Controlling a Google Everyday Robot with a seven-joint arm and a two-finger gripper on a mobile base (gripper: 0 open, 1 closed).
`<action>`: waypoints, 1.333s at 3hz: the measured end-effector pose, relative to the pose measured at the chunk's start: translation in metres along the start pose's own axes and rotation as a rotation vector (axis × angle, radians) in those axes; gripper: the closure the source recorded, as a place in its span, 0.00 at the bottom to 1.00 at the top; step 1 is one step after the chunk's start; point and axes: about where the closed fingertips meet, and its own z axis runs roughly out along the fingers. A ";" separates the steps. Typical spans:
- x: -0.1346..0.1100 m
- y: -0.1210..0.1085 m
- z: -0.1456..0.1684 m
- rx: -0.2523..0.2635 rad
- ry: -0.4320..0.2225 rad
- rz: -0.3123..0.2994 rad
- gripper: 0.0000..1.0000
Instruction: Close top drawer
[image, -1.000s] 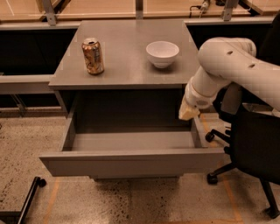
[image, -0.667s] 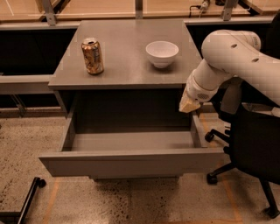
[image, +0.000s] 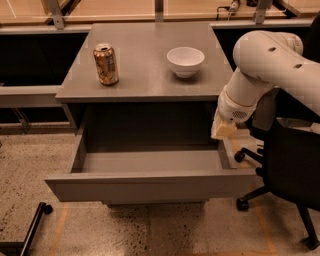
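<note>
In the camera view, you have the top drawer (image: 150, 187) standing wide open. It is drawn far out from under the counter (image: 150, 82) toward the camera, and what shows of its inside is bare. It is a wide, shallow grey box, matte and square-edged, with a plain flat front and no handle.

The pincer (image: 223, 129) hangs at the drawer's right rear corner, just beside the right side wall and below the counter's edge. Its cream tip points down, and you cannot tell whether it is open or closed.

By the look of it, you are at the approach step and the closing push has not begun. With no handle to grasp, your next move likely calls for bringing the pincer round to the flat front and pressing straight back, near the middle so the box does not skew.

On the counter stand a shiny metal can (image: 106, 64) and a smooth, round white bowl (image: 185, 61), well apart. A black chair (image: 292, 170) crowds the arm's right side.
</note>
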 end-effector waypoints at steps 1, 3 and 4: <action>0.015 0.040 -0.009 -0.103 0.024 0.023 1.00; 0.044 0.126 0.009 -0.274 0.086 0.077 1.00; 0.062 0.163 0.040 -0.345 0.085 0.137 1.00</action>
